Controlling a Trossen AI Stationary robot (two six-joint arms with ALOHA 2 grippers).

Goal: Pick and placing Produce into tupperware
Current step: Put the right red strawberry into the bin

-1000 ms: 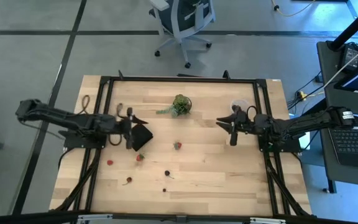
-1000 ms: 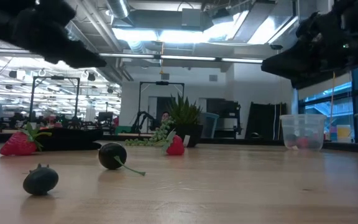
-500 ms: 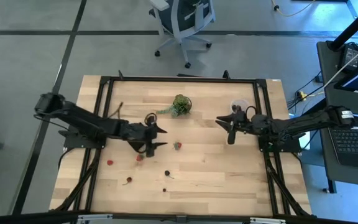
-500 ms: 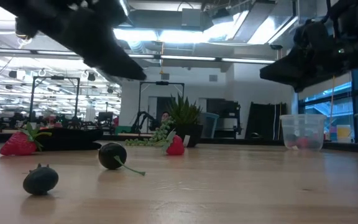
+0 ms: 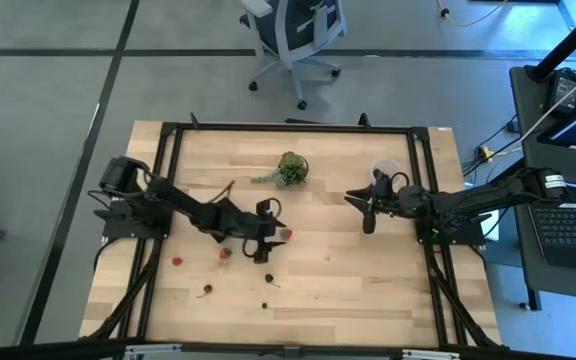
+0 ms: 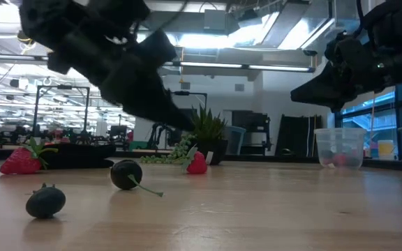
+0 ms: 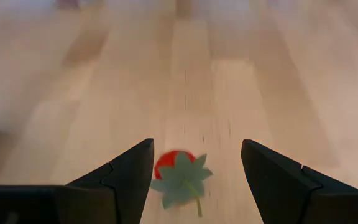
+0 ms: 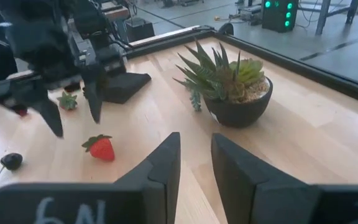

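Since the earlier frames the left arm has been carried from the left side of the surface [image 5: 368, 290] toward its middle, and the black square it stood over a second ago is now mostly covered by the arm in the high view; the right arm has barely shifted. The left end effector [image 5: 270, 230] is now held low with its fingers spread wide apart, a red strawberry [image 7: 178, 174] with a green leaf cap lying on the wood between them, not gripped. The same strawberry [image 8: 101, 148] is seen from the right wrist just beside the left fingers. The right end effector [image 5: 368, 210] is held above the surface near the tupperware [image 5: 385, 170], its fingers nearly together with a narrow gap and nothing between them. The tupperware [image 6: 339, 148] stands upright at the far right edge with something reddish inside. Other produce is scattered over the near half: a second strawberry [image 6: 21, 160], a dark berry with a stem [image 6: 126, 174], and another dark berry [image 6: 45, 201] closest to the low camera. A potted succulent [image 8: 238, 87] stands behind the middle, between the two arms, with a flat black piece [image 8: 122, 86] beyond the left fingers.
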